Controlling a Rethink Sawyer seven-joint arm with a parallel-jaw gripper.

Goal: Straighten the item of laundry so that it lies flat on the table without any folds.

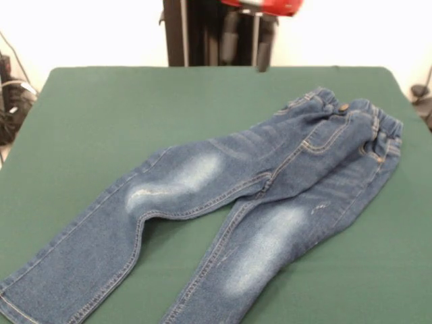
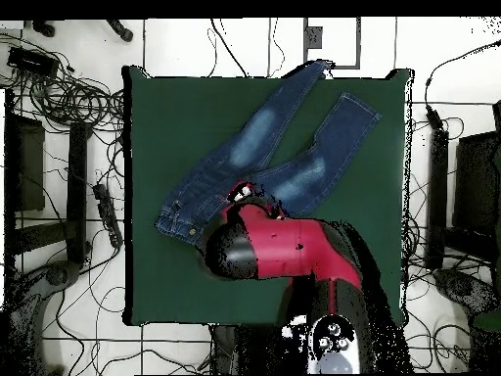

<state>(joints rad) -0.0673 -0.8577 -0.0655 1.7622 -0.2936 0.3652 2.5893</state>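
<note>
Currently the gripper's fingers can be made out in only one view: from the front they show below the red arm (image 1: pixel 270 5) at the top edge, and from overhead the arm's red and black bulk (image 2: pixel 279 245) covers whatever hangs beneath it. Open or closed: open.

Jeans (image 1: pixel 229 196) lie on the table, front side up, both legs spread in a narrow V. From overhead the waistband (image 2: pixel 181 220) sits just beside the arm's head, partly under it; the crotch area is hidden by the arm. The two legs run away from the arm toward the table's far edge, diverging. Long axis is thus diagonal, waistband nearest the arm, hems (image 2: pixel 357 108) farthest. One hem (image 2: pixel 311 67) reaches or overhangs the far edge.

Judgement: mostly flat already. Waistband end looks bunched and rumpled in the front view (image 1: pixel 364 121), with creases near the fly; the legs look smooth. Remaining work is likely at the waistband, the end closest to the arm, so a short reach should serve.

Table (image 1: pixel 101 115) is plain dark green, much wider than the jeans, with bare cloth on both sides. Beyond it: pale tiled floor, many black cables (image 2: pixel 59 88), dark stands at the sides.
</note>
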